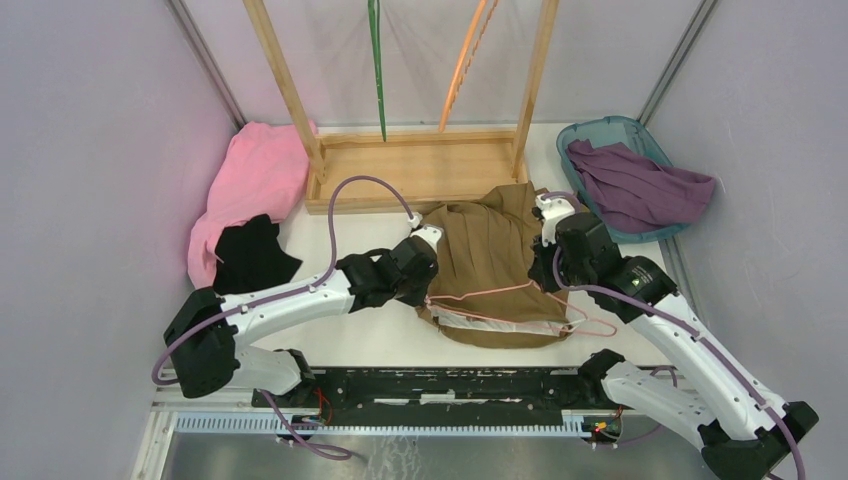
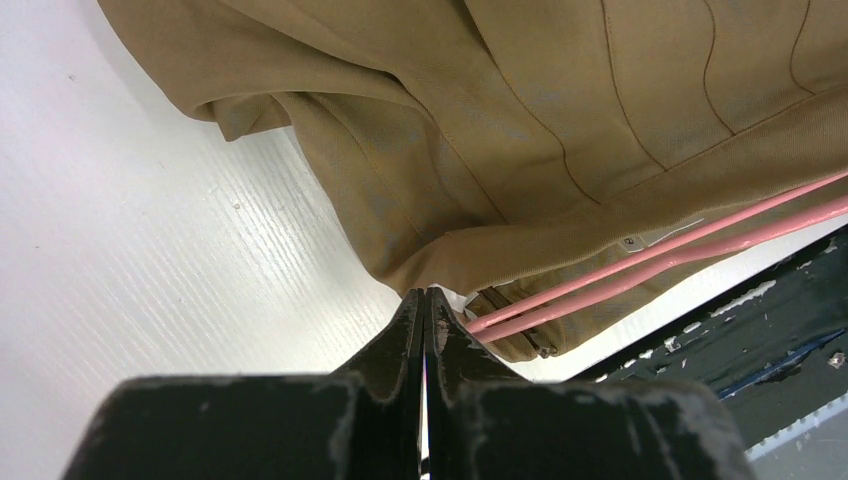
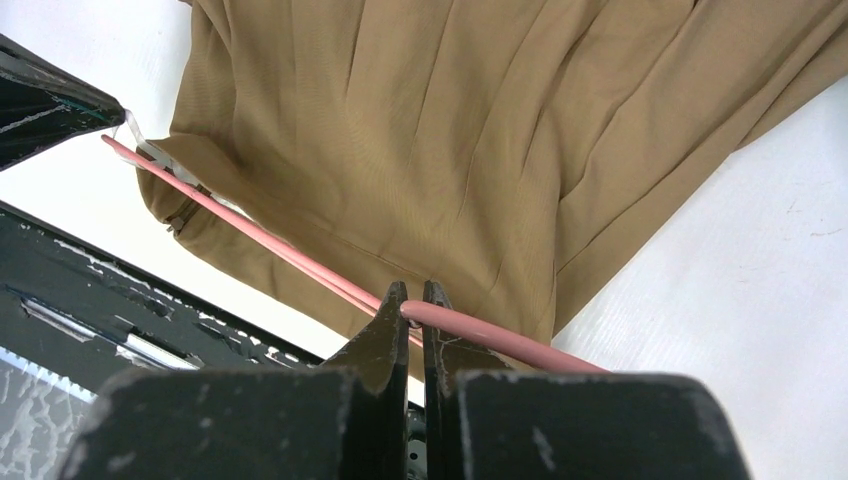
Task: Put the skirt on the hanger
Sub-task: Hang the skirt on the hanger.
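Right gripper: jaws down to a narrow slit, clamped on the pink hanger. The rod runs between the fingertips, low centre of the right wrist view.

Left gripper: jaws pressed fully together. The tips sit at the skirt edge where the two pink hanger rods come out, centre of the left wrist view. A thin white strip is at the tips in the right wrist view, upper left. I can't tell whether it is pinched.

The skirt is tan and lies flat and creased on the white table, centre of the top view between the two wrists. The hanger lies across its lower edge and sticks out toward lower right.

The wooden rack is just above the skirt, top centre.
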